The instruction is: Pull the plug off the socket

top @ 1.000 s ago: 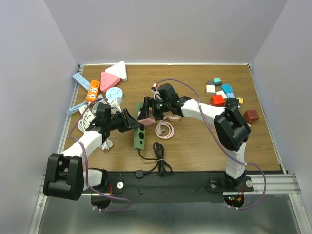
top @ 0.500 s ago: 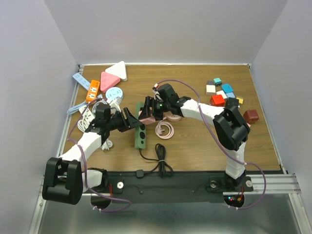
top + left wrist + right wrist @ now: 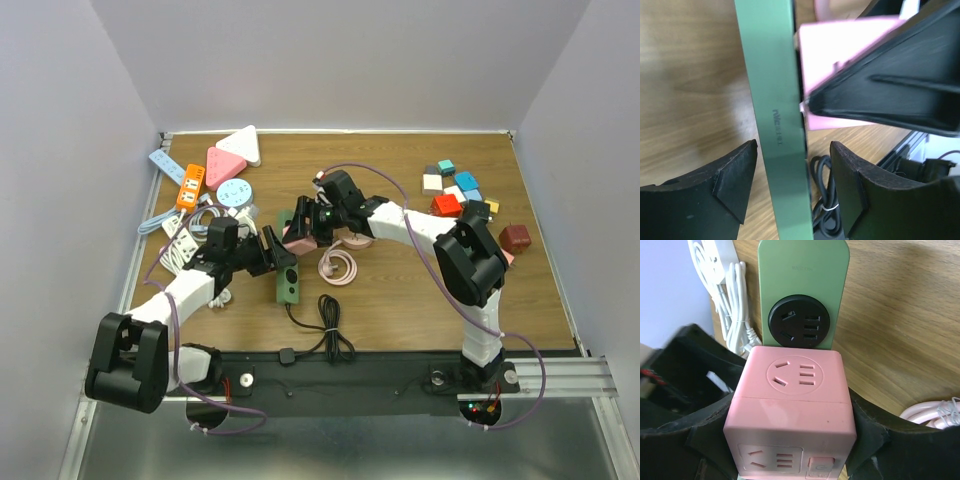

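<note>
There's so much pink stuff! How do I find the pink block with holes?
Look at the middle of the wooden table, where the green power strip lies. Near its middle sits the pink cube, pinched by the right gripper. Unlike the flat pink triangle strip at far left or the coiled pink cable nearby, it is a chunky block with sockets on its faces.

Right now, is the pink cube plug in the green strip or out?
In: the pink cube plug sits flush against the green strip, no gap or prongs showing; the right gripper clamps it.
</note>
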You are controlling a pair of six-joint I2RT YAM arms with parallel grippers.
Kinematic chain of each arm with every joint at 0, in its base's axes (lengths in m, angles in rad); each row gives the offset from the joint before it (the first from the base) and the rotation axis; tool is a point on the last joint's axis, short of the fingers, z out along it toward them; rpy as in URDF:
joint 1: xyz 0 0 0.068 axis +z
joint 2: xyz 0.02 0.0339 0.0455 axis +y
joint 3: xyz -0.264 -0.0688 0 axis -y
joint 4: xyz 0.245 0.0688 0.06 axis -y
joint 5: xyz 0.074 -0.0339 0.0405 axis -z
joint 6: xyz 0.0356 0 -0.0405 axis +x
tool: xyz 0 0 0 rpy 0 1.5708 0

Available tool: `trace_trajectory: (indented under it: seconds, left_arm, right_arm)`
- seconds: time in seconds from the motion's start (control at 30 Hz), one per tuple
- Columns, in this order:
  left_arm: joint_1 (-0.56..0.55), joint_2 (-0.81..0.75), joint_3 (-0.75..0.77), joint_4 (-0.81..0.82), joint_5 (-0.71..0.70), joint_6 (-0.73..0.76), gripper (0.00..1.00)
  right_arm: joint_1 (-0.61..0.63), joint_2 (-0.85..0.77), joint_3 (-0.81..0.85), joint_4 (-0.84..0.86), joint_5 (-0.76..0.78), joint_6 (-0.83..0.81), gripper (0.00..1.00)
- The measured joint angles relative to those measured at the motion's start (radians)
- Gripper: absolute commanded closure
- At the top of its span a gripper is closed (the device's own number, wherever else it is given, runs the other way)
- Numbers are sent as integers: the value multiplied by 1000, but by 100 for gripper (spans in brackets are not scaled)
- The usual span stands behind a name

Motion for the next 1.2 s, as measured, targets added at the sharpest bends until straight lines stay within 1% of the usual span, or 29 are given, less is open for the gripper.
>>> trace_trajectory:
  seconds: [0.17,0.23,0.4,0.43,0.5,0.53,0.57,0.6,0.67,1.0,1.2]
  left_arm:
    - [-37,23,0,-17,-45,6,30]
    - [-38,31,0,-20,-69,6,32]
    - [-38,46,2,-3,-89,-3,44]
    - [-42,55,7,2,-86,-5,51]
    - [-45,78,23,16,-74,-10,61]
    - [-48,89,29,20,-73,-14,75]
    - [-51,96,31,26,-73,-19,80]
    - [-51,101,32,32,-74,-22,90]
    - [-53,108,34,40,-71,-23,99]
    - [-59,116,34,49,-97,-23,100]
    - [-78,116,59,0,-177,-20,100]
  right_arm:
    - [0,0,6,0,-8,13,99]
    - [0,0,6,-1,-14,19,100]
    - [0,0,6,0,-24,33,100]
    - [0,0,6,0,-26,37,100]
    - [0,0,6,3,-23,43,100]
    - [0,0,6,3,-19,47,100]
    - [-1,0,6,1,-14,53,100]
    - [-2,0,6,2,-10,58,100]
    - [-2,0,6,3,-3,67,100]
    - [-2,0,6,2,12,77,100]
    - [-2,0,3,8,28,87,100]
